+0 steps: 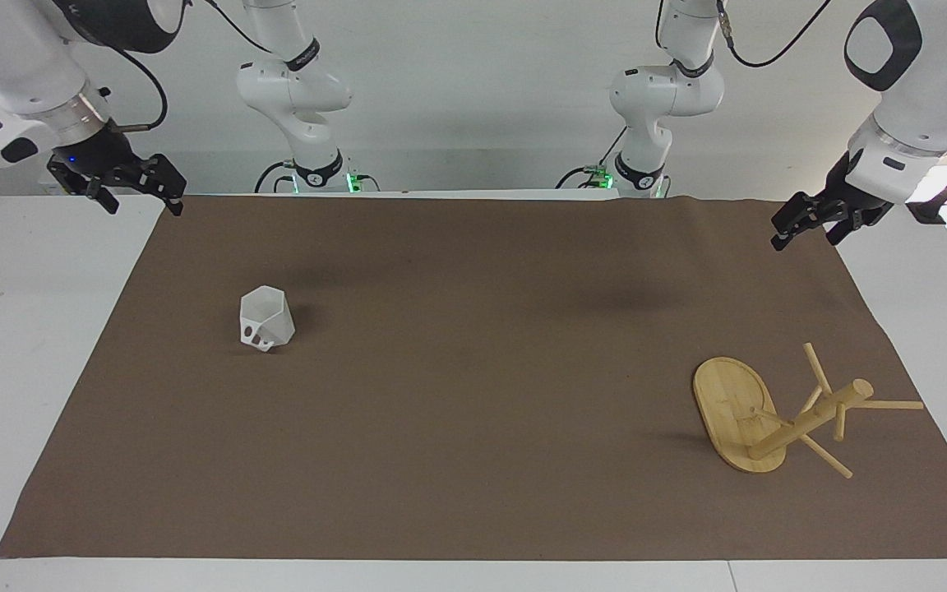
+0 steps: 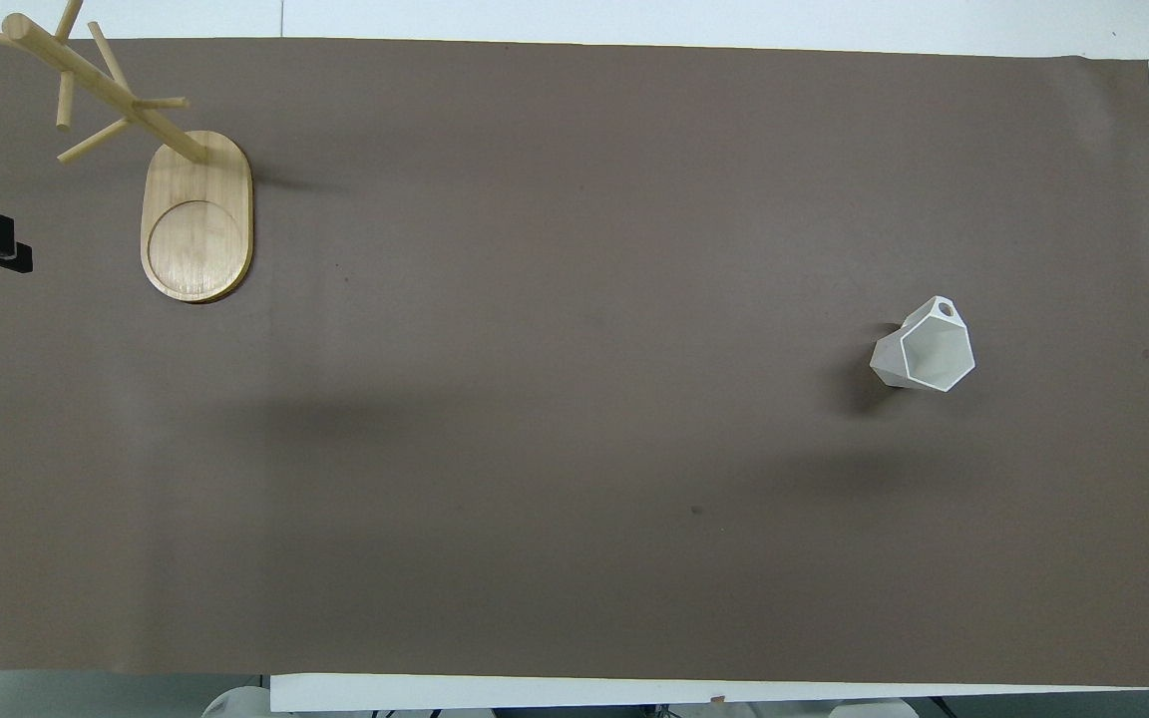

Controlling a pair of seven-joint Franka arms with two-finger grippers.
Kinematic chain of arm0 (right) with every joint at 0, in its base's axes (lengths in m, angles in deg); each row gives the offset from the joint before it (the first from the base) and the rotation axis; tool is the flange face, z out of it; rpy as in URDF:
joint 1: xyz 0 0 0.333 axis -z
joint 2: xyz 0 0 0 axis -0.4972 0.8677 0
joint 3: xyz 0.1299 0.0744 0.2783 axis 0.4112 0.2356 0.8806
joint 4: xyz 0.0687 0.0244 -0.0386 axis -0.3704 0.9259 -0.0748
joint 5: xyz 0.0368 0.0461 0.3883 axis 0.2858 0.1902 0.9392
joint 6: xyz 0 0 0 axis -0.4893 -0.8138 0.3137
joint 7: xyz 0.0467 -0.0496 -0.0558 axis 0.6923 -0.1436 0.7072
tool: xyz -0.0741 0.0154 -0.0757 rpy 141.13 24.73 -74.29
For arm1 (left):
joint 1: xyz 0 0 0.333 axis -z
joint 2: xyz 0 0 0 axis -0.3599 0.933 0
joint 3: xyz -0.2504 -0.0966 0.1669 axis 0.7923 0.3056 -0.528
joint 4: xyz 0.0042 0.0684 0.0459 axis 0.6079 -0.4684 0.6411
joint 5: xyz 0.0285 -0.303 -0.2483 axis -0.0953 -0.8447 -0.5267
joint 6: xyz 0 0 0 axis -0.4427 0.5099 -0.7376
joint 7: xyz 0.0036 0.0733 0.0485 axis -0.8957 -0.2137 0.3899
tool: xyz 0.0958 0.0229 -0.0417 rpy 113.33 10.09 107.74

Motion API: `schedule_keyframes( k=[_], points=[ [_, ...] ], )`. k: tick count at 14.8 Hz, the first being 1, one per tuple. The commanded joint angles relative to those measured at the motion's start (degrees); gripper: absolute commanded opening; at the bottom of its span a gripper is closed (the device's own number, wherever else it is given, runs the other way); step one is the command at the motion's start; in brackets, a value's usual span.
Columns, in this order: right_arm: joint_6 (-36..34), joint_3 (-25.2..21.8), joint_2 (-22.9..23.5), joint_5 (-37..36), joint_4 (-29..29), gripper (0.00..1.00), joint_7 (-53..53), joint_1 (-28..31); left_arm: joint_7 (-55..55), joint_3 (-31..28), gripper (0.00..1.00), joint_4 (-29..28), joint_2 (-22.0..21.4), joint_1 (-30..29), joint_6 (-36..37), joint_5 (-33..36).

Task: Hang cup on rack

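Observation:
The white faceted cup stands upright on the brown mat toward the right arm's end of the table, its holed handle turned away from the robots. It also shows in the overhead view. The bamboo rack stands upright toward the left arm's end, farther from the robots than the cup; its oval base carries a post with several pegs. My right gripper is open and empty, raised over the mat's edge at its own end. My left gripper is open and empty, raised over the mat's edge at its own end.
The brown mat covers most of the white table. Bare white table borders it at both ends. Only the cup and the rack stand on the mat, with a wide stretch of mat between them.

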Motion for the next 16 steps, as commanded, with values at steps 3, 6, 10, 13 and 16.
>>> schedule_keyframes(
  k=[3, 6, 10, 13, 16],
  points=[
    [0.33, 0.29, -0.98, -1.21, 1.11, 1.0, -0.47, -0.09, -10.2, 0.67, 1.0, 0.44, -0.5, -0.07, 2.05, 3.05],
    [-0.46, 0.2, -1.25, 0.02, 1.37, 1.0, 0.49, 0.44, -8.05, 0.67, 1.0, 0.97, -0.15, -0.24, 0.93, 2.89],
    [2.33, -0.32, -1.68, 2.2, 3.64, 1.0, 16.07, 1.4, -8.05, 0.75, 1.0, 0.01, -0.67, -0.07, -0.04, 2.97],
    [8.31, -0.51, -2.74, 10.98, 9.18, 1.0, 40.39, 8.15, -8.05, 0.75, 1.0, -0.17, -0.85, -0.24, 0.74, 2.97],
    [12.19, -0.51, -1.52, 21.95, 12.61, 1.0, 65.81, 14.21, -8.14, 0.14, 1.0, -0.17, -0.85, -0.86, 0.74, 2.97]
  ],
)
